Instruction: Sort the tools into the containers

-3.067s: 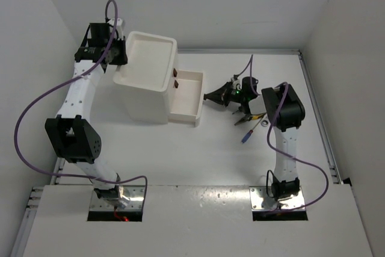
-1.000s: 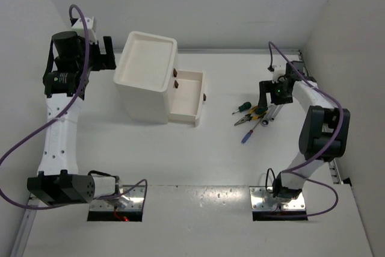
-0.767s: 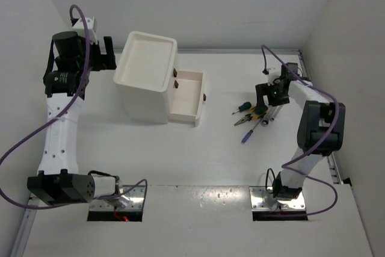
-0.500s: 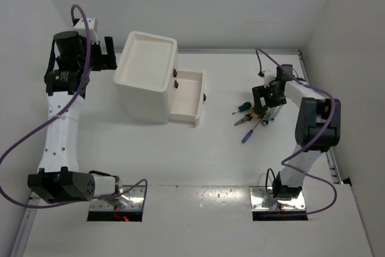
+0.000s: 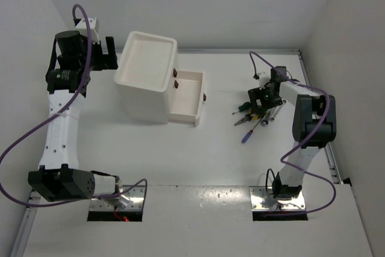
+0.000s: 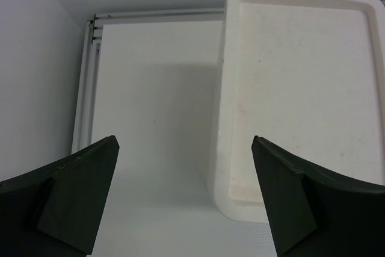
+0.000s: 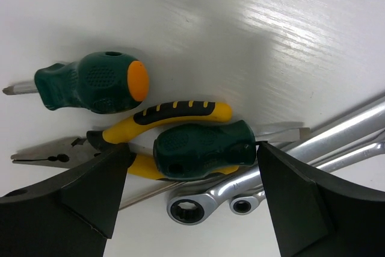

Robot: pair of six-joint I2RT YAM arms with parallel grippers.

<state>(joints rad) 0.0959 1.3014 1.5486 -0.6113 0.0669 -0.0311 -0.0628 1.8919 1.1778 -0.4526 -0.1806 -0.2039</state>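
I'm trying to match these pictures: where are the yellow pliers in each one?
Top view: pliers right of centre, in the tool cluster.
Left wrist: not in it.
Right wrist: pliers lower centre, nose pointing left.
Shared landmark: the orange-capped screwdriver, just above them in both.

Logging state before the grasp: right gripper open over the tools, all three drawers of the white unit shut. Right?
Not quite. One drawer of the white unit is pulled out, as the top external view shows. The rest holds: the right gripper is open over the tools.
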